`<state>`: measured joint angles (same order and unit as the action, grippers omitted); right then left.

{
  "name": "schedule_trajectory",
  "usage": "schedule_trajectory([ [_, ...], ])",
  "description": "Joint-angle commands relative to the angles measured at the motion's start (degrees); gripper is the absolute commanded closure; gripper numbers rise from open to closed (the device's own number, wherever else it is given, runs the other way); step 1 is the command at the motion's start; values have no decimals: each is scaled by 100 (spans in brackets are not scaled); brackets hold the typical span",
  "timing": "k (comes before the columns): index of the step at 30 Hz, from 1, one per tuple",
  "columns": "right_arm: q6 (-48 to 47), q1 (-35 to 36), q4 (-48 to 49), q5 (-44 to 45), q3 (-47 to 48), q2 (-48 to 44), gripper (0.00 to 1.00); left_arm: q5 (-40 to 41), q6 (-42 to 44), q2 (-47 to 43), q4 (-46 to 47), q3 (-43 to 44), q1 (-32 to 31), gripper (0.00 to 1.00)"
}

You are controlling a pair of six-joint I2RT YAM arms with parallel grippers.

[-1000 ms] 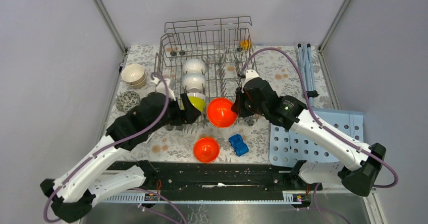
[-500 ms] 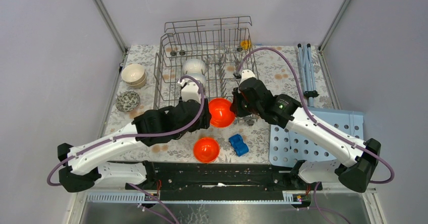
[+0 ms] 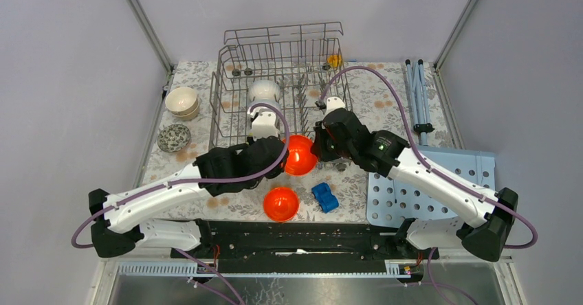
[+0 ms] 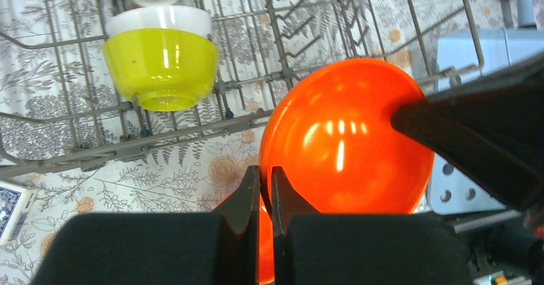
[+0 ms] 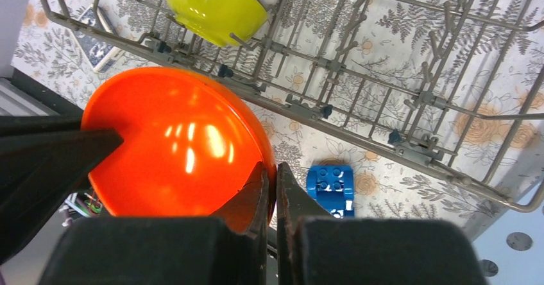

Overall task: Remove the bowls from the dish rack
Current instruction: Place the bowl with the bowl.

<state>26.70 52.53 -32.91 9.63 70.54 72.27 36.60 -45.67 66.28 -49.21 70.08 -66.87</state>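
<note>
The left tool (image 4: 264, 181) and right tool (image 5: 270, 176) each clamped opposite rims of the glossy round orange bowl (image 3: 300, 155) (beside the grey wire dish rack (image 3: 275, 51)).

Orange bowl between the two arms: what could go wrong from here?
Both the left tool and the right tool pinch only the thin rim of the glossy round orange bowl; pulling against each other, or an early release, could make it slip. If dropped, it could hit the second orange bowl or the blue toy car lying near it.
</note>
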Motion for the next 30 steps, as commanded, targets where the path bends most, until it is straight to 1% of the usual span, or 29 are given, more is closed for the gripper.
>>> schedule_trajectory([
  [1, 56, 76, 313, -6, 141, -113, 98, 139, 62, -48, 8, 77, -1, 100],
  [2, 48, 81, 352, -50, 105, -146, 91, 126, 48, -76, 8, 53, -1, 100],
  [3, 28, 81, 398, -104, 71, -188, 82, 116, 46, -113, 21, 27, -1, 100],
  [6, 6, 82, 426, -260, -6, -321, 46, 78, 58, -263, 39, -64, -1, 100],
  [8, -11, 82, 390, -286, -46, -431, 28, 55, 84, -424, 32, -132, -4, 100],
  [11, -50, 76, 331, -281, -154, -704, 10, -62, 135, -695, 0, -228, -1, 100],
  [13, -86, 82, 418, -357, -370, -960, 1, -166, 179, -878, -83, -285, -1, 100],
  [17, -333, 80, 813, -663, -1021, -1763, 0, -560, 303, -1150, -182, -482, -4, 100],
  [21, -657, 78, 1250, -948, -2002, -2790, 0, -1127, 358, -1414, -275, -804, -1, 100],
  [26, -445, 77, 1849, -1230, -3269, -4150, 0, -1512, 217, -1610, -365, -1246, -6, 100],
  [30, -136, 80, 2045, -1147, -3955, -4785, 0, -1534, 89, -1493, -346, -1502, -1, 100],
])
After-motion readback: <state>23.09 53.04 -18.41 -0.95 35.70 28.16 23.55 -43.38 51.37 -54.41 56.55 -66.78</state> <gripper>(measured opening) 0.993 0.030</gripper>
